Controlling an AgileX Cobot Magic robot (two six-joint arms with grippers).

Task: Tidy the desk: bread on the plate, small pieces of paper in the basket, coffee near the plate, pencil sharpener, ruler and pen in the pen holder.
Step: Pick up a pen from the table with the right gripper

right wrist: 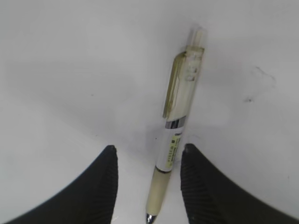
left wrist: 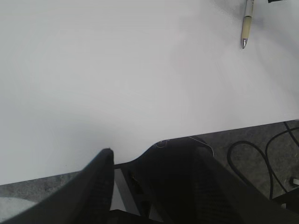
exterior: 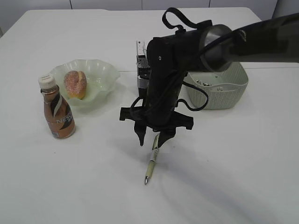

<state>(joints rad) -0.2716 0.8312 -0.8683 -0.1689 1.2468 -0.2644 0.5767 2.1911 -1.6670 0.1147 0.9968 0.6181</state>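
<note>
The pen (exterior: 152, 161) lies on the white desk (exterior: 243, 163), tip toward the front edge. My right gripper (exterior: 153, 140) hangs open just above its clip end. In the right wrist view the pen (right wrist: 180, 107) runs between the open fingers of the right gripper (right wrist: 149, 149), nearer the right one, with no contact. The bread (exterior: 75, 84) sits in the plate (exterior: 105, 70), and the coffee (exterior: 57, 112) stands just in front of it. The ruler (exterior: 139, 46) sticks up from the pen holder (exterior: 141, 70), half hidden behind my arm. The pencil sharpener is out of view. My left gripper (left wrist: 154, 156) is open and empty at the desk's front edge.
The basket (exterior: 219, 91) stands right of the pen holder with small bits inside, partly behind my right arm. In the left wrist view the pen (left wrist: 246, 23) shows at the top right, and cables (left wrist: 261, 158) lie on the floor past the desk edge.
</note>
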